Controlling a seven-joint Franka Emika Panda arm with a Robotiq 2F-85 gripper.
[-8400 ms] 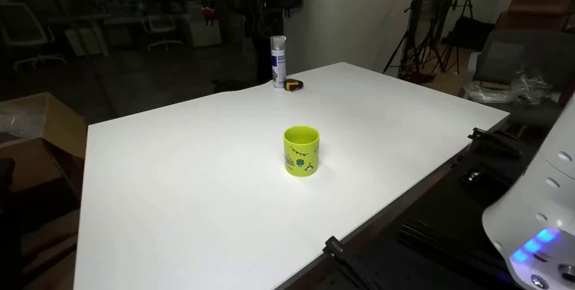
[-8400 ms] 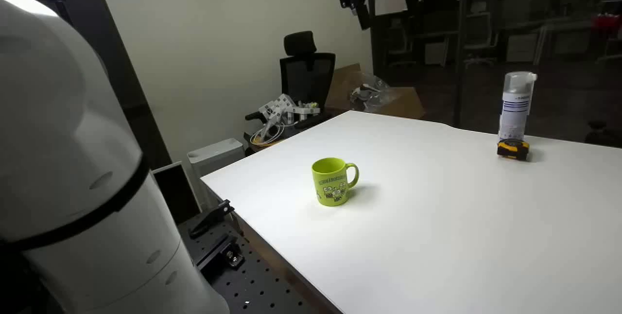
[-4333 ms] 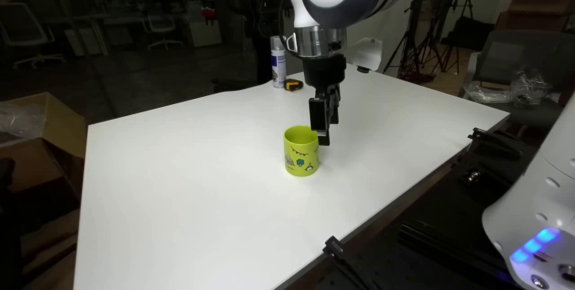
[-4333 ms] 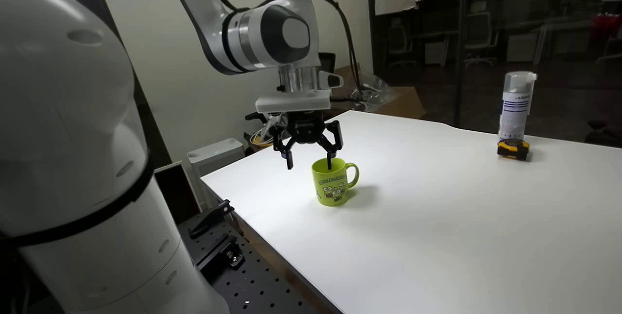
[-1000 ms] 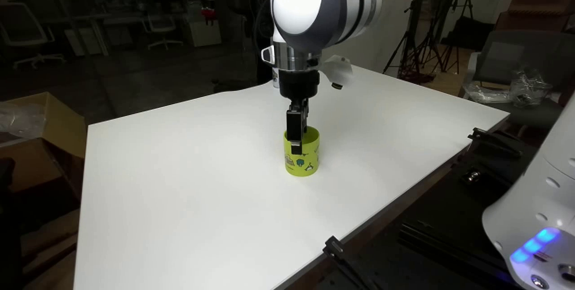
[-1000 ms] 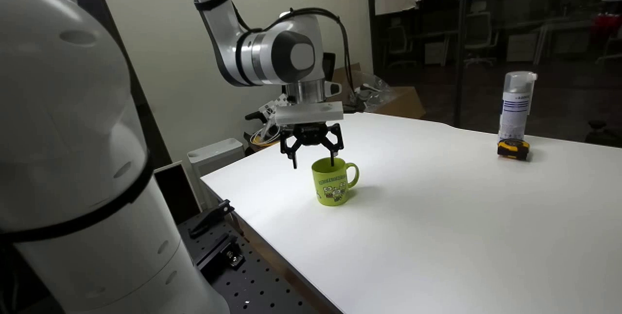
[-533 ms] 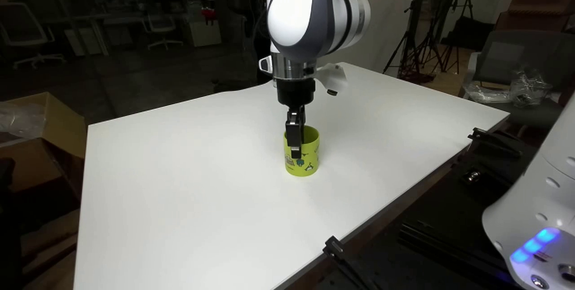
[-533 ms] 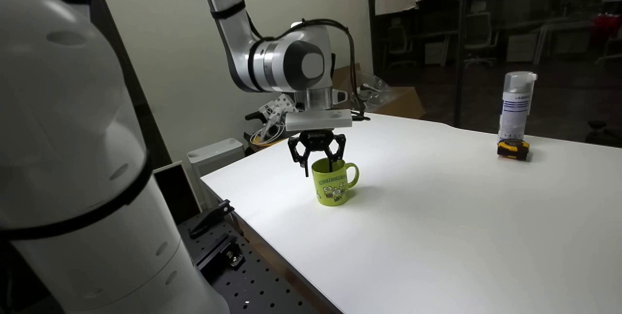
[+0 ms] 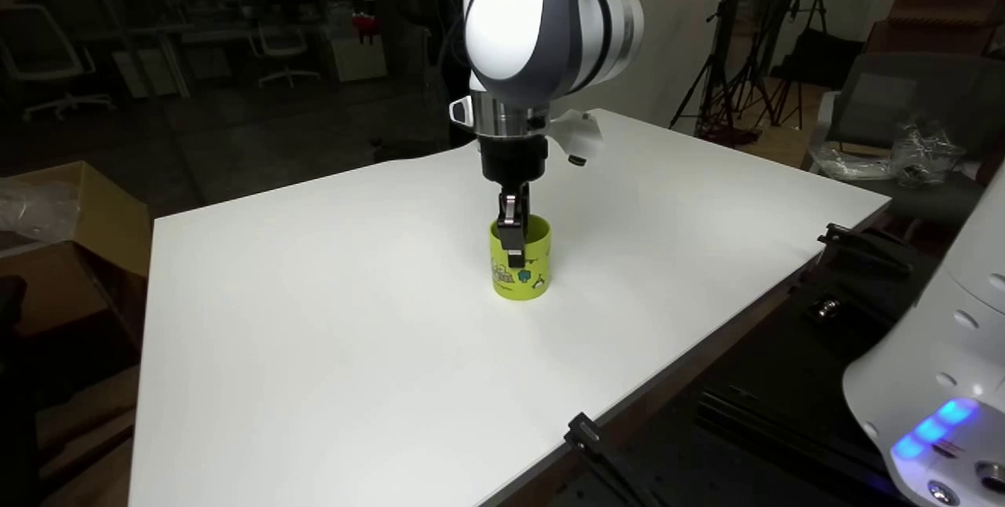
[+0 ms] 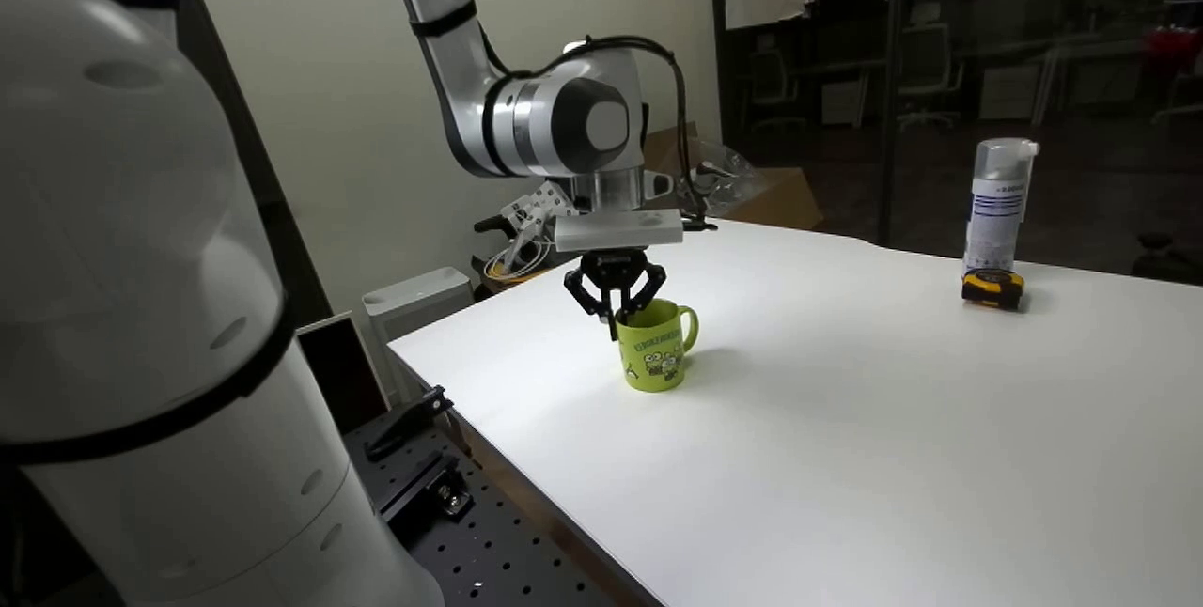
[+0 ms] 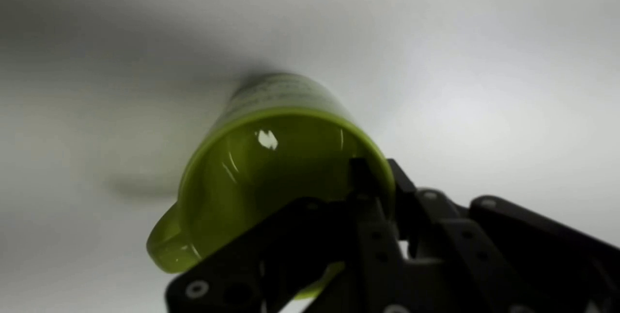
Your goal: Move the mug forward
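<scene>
The lime-green mug point(image 9: 526, 283) stands on the white table, its handle pointing right in an exterior view point(image 10: 692, 329) and looking slightly tilted there. My gripper point(image 10: 617, 330) is shut on the wall of the mug. From the wrist, the round opening of the mug point(image 11: 290, 143) faces the camera. There the gripper point(image 11: 378, 170) pinches the rim, one finger inside and the other outside against the wall. The handle lies across the opening from the grip. Whether the base of the mug touches the table fully, I cannot tell.
A white spray can point(image 10: 998, 212) stands near the far table edge with a black-and-yellow tape measure point(image 10: 992, 289) in front of it. Black clamps point(image 9: 585, 432) sit on the table's near edge. The white table point(image 9: 314, 350) extends around the mug.
The gripper has come down with one finger inside the mug, and its fingers have closed on the wall. The mug has just shifted slightly, away from the outer finger, and leans a little.
</scene>
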